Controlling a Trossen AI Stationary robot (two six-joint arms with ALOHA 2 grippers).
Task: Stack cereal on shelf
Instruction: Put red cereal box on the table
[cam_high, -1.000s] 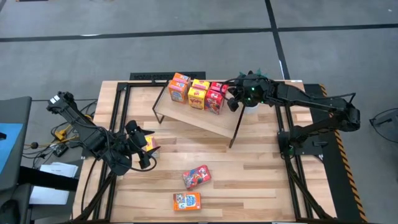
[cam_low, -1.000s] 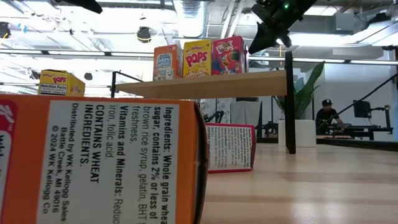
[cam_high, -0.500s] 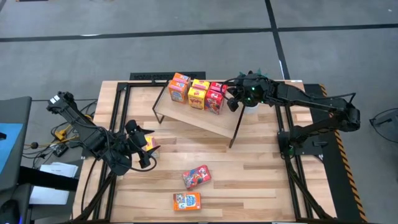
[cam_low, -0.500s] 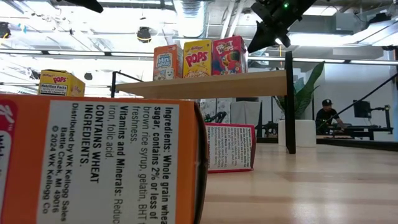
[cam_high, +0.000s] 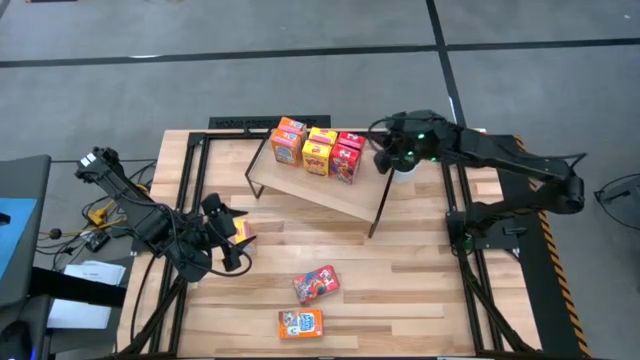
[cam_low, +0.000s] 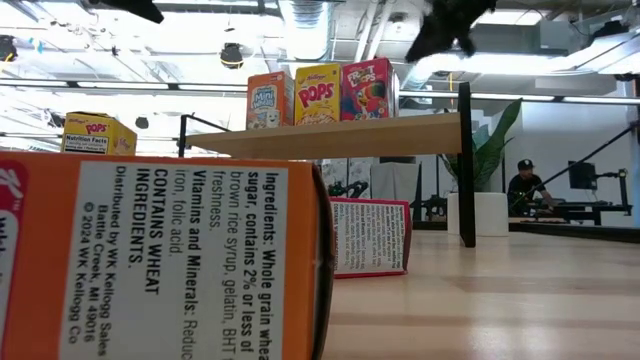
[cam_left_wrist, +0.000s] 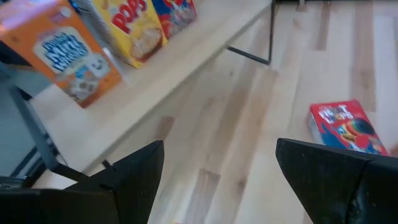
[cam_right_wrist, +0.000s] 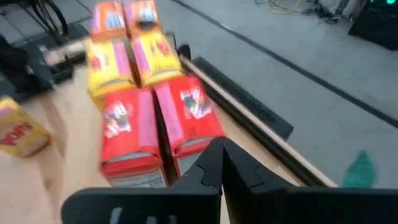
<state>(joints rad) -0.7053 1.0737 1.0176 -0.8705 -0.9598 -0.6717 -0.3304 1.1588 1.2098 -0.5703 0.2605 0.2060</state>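
The table (cam_high: 420, 280) carries the shelf (cam_high: 320, 192), whose long axis runs across the table, slanting slightly toward the right arm's side. Six cereal boxes (cam_high: 318, 150) stand upright along its back edge in two rows: orange, yellow, red. The right tool (cam_high: 383, 160) hovers just beside the red end of the row, its fingers pressed together. The left tool (cam_high: 232, 238) hangs high near the table's left edge with fingers spread wide, just beside a yellow box (cam_high: 241, 232). A red box (cam_high: 316, 283) lies flat in front of the shelf, long axis slanting across the table. An orange box (cam_high: 300, 323) lies flat near the front edge, long axis along that edge.
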